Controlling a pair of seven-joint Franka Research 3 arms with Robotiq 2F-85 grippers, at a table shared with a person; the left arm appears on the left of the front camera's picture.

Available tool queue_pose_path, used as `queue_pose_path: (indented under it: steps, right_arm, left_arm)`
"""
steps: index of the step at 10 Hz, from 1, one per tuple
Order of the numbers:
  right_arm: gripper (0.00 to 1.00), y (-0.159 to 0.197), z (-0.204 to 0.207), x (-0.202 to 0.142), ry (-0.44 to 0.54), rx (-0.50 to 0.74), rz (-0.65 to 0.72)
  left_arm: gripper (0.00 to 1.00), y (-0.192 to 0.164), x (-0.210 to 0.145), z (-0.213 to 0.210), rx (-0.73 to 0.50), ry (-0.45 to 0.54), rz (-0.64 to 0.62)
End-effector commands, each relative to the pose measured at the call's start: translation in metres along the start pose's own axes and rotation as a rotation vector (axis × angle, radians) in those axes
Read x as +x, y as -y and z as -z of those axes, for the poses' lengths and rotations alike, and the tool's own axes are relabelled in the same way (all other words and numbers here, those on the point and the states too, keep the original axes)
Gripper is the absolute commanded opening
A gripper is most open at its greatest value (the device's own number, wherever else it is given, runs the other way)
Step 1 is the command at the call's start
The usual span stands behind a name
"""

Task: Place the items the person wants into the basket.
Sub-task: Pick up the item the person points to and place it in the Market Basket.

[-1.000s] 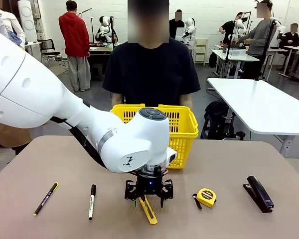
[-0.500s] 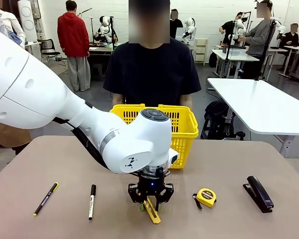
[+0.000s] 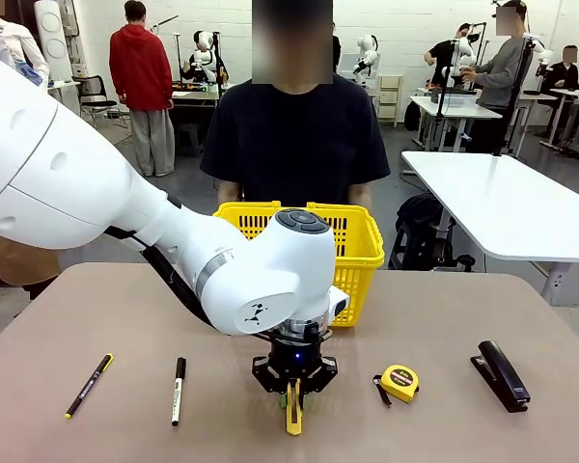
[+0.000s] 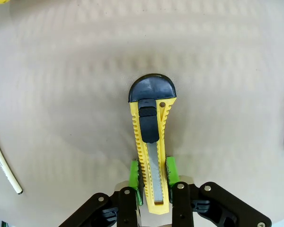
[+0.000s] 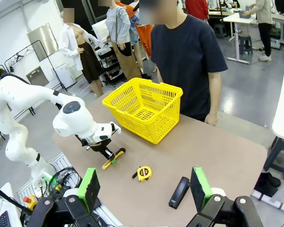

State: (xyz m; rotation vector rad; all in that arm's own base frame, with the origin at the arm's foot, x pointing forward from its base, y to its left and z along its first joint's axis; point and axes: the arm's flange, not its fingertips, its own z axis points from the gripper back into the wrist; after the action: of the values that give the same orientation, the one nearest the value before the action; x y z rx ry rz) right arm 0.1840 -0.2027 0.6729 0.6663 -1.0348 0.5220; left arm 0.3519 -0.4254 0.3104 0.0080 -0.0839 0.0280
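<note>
The yellow-and-black utility knife (image 3: 293,416) lies flat on the brown table, near the front edge at the middle. My left gripper (image 3: 293,394) points straight down over it. In the left wrist view its green pads (image 4: 134,173) press both sides of the utility knife (image 4: 150,137), so the left gripper (image 4: 152,173) is shut on it. The white marker (image 3: 178,390) lies to the left, the tape measure (image 3: 400,382) to the right. The yellow basket (image 3: 359,241) stands at the far edge before the person (image 3: 292,135). My right gripper (image 5: 144,187) hangs open high above the table.
A thin black pen (image 3: 89,385) lies at the far left and a black stapler (image 3: 503,374) at the far right. From the right wrist I see the basket (image 5: 142,109), the tape measure (image 5: 143,173) and the stapler (image 5: 180,191). Bare tabletop (image 3: 444,309) lies between basket and tools.
The left jaws have closed from half open onto the knife. The knife turned from slanting to the right to pointing straight at the front edge.
</note>
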Motion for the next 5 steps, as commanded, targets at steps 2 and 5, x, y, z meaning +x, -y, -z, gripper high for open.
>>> queue_pose_path:
  steps: [2, 5]
  right_arm:
    - [1.0, 0.001, 0.001, 0.001, 0.013, 0.022, -0.012]
    - [1.0, 0.001, 0.001, 0.001, 0.013, 0.022, -0.012]
  left_arm:
    - [0.0, 0.002, -0.007, -0.007, 0.069, -0.01, 0.142]
    - [0.0, -0.015, -0.042, -0.125, -0.036, -0.001, 0.258]
